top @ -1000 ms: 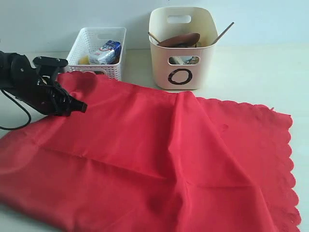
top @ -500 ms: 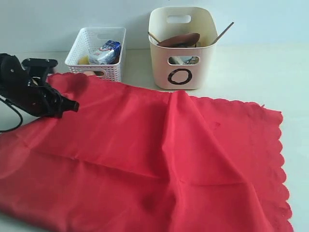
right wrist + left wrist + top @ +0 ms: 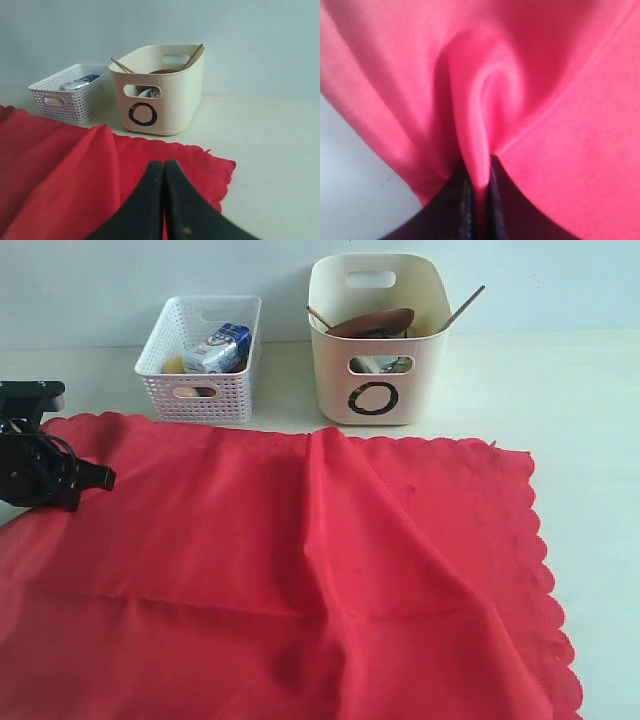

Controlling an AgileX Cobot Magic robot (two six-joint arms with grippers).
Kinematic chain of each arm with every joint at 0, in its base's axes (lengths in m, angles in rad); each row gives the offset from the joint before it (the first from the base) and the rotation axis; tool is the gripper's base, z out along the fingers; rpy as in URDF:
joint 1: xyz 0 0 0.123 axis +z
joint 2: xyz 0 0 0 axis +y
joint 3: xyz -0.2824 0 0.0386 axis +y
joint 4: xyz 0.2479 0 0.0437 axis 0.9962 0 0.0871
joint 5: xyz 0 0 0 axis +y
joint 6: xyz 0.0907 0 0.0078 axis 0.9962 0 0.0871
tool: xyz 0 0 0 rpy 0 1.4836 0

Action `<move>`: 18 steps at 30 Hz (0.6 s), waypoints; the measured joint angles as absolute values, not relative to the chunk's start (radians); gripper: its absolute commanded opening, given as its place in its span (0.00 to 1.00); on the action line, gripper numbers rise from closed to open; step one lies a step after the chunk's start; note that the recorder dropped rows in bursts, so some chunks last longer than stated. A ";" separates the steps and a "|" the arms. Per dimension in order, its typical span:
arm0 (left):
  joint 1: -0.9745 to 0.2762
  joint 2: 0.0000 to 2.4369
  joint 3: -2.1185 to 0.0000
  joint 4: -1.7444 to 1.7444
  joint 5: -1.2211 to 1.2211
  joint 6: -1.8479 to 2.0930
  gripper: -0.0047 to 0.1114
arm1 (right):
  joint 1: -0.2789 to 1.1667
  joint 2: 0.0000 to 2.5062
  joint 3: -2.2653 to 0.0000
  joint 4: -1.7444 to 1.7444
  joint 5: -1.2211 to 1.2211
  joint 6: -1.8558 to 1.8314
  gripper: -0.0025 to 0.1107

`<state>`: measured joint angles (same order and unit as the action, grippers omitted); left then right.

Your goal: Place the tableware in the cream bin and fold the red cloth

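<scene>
The red cloth point(image 3: 300, 570) lies spread over the table's front, with a ridge running down its middle and its scalloped edge on the right. My left gripper point(image 3: 103, 478) is at the cloth's left side. In the left wrist view it point(image 3: 480, 172) is shut on a pinched fold of the red cloth point(image 3: 560, 125). My right gripper point(image 3: 163, 165) is shut with nothing in it, above the cloth's point(image 3: 55, 170) corner; the exterior view does not show it. The cream bin point(image 3: 378, 390) stands at the back. It holds tableware: a brown wooden plate point(image 3: 372, 322) and chopsticks point(image 3: 462, 308).
A white lattice basket point(image 3: 200, 390) with a milk carton point(image 3: 218, 348) stands left of the cream bin point(image 3: 160, 110), just behind the cloth's far edge. Bare table point(image 3: 580, 400) lies to the right of the bin and the cloth.
My left gripper has moved left, dragging the red cloth with it. The cloth's right edge has slid left and the cloth lies flatter.
</scene>
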<state>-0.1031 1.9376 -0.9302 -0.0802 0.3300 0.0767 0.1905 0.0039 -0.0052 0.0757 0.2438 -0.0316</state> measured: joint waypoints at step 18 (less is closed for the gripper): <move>-0.103 1.931 -0.914 -0.078 0.323 0.075 0.04 | 0.190 0.004 -0.005 0.076 0.244 -0.032 0.02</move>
